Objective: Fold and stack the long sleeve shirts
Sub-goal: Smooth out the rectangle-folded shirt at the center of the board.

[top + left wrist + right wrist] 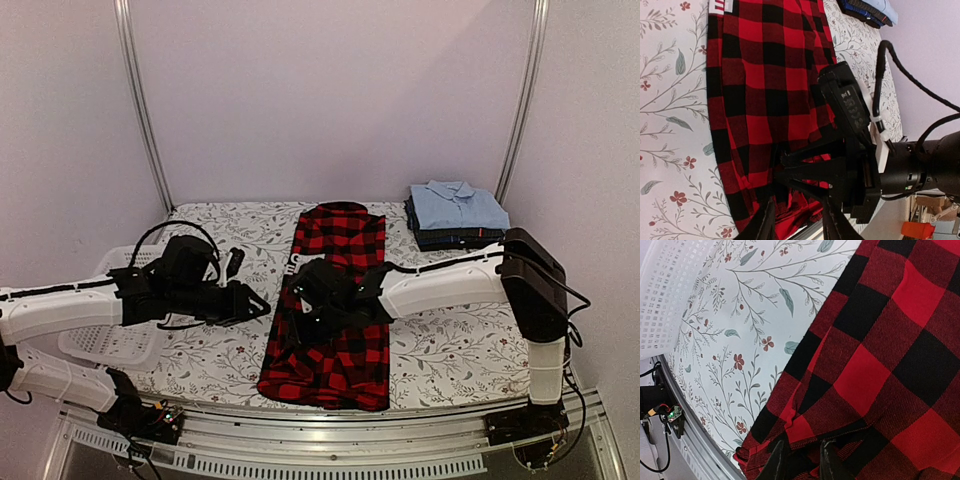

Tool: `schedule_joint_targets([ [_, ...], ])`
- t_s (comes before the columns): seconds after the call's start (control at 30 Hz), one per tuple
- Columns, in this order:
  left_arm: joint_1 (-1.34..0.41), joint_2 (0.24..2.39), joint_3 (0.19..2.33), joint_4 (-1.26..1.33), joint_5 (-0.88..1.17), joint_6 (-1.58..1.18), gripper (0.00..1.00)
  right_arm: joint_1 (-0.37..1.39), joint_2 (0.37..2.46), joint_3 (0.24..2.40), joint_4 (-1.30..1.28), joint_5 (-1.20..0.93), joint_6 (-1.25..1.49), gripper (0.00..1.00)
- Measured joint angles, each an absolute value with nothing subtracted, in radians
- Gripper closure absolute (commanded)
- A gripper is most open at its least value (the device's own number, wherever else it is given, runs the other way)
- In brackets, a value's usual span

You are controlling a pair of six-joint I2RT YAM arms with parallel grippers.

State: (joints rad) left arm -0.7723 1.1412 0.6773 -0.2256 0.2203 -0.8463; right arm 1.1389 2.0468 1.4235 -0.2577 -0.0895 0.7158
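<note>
The red-and-black check long sleeve shirt [338, 350] lies lengthwise down the middle of the floral cloth, collar at the far end. My right gripper [298, 308] is down on its left edge. In the right wrist view its fingers [776, 460] stand slightly apart over the check fabric [890, 365]. My left gripper [262, 303] hovers just left of that same edge, pointing right. Its jaws [797, 220] are part open with the shirt [765, 75] and my right gripper beyond them. Folded shirts [455, 215], light blue over dark ones, are stacked at the back right.
A white mesh basket [105, 345] sits at the left edge under my left arm, and its wall [665, 290] shows in the right wrist view. The metal front rail [320, 425] runs just below the shirt's near hem. The right arm's wrist [850, 105] crosses over the shirt.
</note>
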Motion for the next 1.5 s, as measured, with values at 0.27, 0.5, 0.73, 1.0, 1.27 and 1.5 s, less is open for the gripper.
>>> schedule_joint_targets([
  [0.27, -0.836, 1.166, 0.622, -0.212, 0.212, -0.897, 0.69, 1.217, 2.127, 1.437, -0.284, -0.060, 0.782, 0.75],
  [0.5, -0.870, 1.246, 0.577, -0.170, 0.218, -0.956, 0.71, 1.223, 2.128, 1.437, -0.256, -0.056, 0.820, 0.61],
  [0.73, -0.871, 1.248, 0.517, -0.144, 0.215, -1.008, 0.71, 1.223, 2.039, 1.423, -0.285, -0.010, 0.823, 0.59],
  [1.0, -0.873, 1.207, 0.465, -0.143, 0.214, -1.027, 0.71, 1.227, 1.922, 1.401, -0.286, 0.007, 0.835, 0.75],
  [1.27, -0.875, 1.167, 0.443, -0.164, 0.212, -1.042, 0.71, 1.264, 1.999, 1.384, -0.307, 0.007, 0.868, 0.77],
  [1.5, -0.879, 1.165, 0.442, -0.182, 0.212, -1.044, 0.71, 1.277, 2.075, 1.383, -0.329, 0.005, 0.877, 0.74],
])
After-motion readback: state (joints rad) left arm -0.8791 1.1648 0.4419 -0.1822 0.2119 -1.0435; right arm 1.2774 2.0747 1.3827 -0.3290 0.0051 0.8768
